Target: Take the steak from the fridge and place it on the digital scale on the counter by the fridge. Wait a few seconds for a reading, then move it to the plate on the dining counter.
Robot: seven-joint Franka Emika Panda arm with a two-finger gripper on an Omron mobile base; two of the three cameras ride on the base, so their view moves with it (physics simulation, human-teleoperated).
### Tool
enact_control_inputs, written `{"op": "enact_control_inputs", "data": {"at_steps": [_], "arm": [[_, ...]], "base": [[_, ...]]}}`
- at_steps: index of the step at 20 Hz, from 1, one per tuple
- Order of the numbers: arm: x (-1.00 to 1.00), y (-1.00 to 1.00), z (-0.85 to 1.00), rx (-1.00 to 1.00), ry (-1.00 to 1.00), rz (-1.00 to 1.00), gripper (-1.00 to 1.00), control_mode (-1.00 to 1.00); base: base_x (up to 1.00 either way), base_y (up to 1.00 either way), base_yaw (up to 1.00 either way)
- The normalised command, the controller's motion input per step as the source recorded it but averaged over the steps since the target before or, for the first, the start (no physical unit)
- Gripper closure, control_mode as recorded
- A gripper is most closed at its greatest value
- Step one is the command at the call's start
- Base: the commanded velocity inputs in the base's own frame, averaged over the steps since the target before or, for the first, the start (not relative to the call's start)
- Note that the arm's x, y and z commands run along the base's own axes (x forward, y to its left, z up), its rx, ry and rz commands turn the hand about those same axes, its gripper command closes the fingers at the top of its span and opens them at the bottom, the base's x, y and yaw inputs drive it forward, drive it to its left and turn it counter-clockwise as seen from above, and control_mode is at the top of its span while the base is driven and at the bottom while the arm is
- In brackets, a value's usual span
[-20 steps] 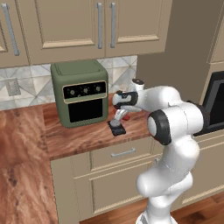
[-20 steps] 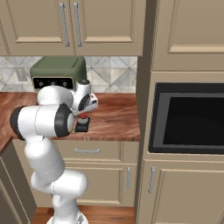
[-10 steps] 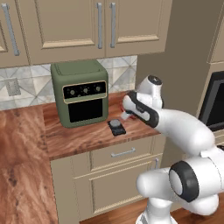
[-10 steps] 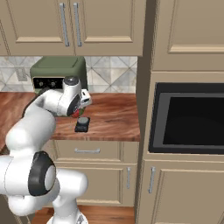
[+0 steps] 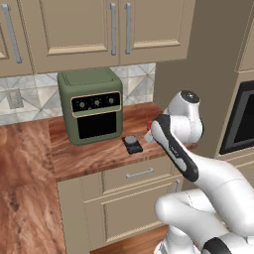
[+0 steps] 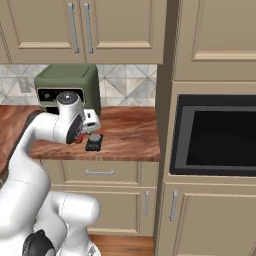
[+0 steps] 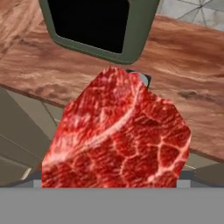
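The steak, red and marbled, hangs close in front of the hand camera and hides the fingertips; my gripper is shut on it. A sliver of the steak peeks past my forearm, just right of the digital scale. The digital scale lies flat and black on the wood counter, bare on top, right beside the steak. One dark corner of the scale pokes out behind the meat. The fridge, the plate and the dining counter are out of view.
A green toaster-oven box stands at the back of the counter, left of the scale. A black built-in oven sits in the tall cabinet on the right. Wall cabinets hang above. Wood counter also runs toward me on the left.
The arm has swung and folded over, carrying the steak up off the scale and to its right in the left base view. The scale stays put, its top bare.
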Motion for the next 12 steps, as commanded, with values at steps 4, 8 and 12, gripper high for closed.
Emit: {"op": "enact_control_inputs", "data": {"at_steps": [4,8,12], "arm": [[0.00,0.00,0.00,0.00,0.00,0.00,1.00,1.00],[0.00,0.00,0.00,0.00,0.00,0.00,1.00,1.00],[0.00,0.00,0.00,0.00,0.00,0.00,1.00,1.00]], "base": [[-0.98,-0.18,-0.17],[-1.00,-0.35,-0.45],[-0.61,-0.08,-0.77]]}}
